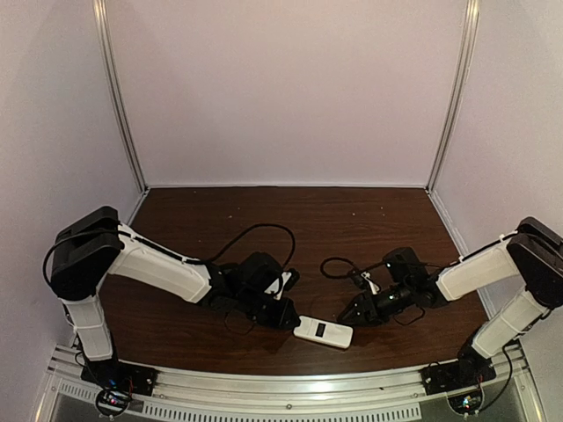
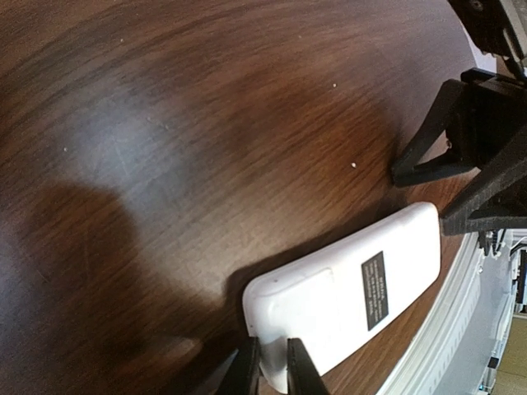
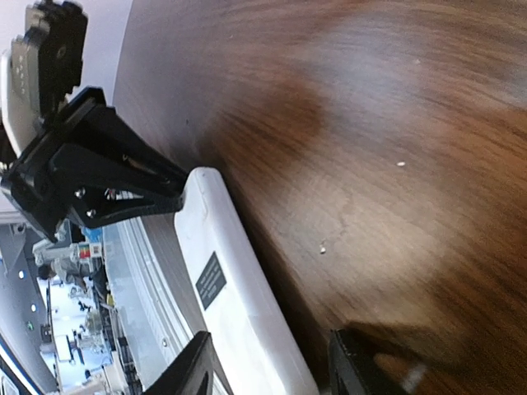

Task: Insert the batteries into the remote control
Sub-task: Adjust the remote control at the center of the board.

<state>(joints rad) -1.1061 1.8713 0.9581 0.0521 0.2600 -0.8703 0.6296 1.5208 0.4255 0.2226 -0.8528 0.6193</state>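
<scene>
Currently remote control [image 1: 323, 331] lies flat on wood table [image 1: 352, 229] nr front edge, btwn the two arms, plain white back up w/ dark label [image 2: 375, 290] showing. L gripper [image 2: 273, 369] has jaws nearly together, pinched on one end edge of the remote; white casing fills the narrow gap. R gripper [image 3: 272, 370] sits at opposite end, jaws apart, just behind the casing's corner w/ no clear contact on either side.

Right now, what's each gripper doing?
Left gripper: closed, pinching one end of the remote.
Right gripper: open, fingers just behind the remote's other end.
</scene>
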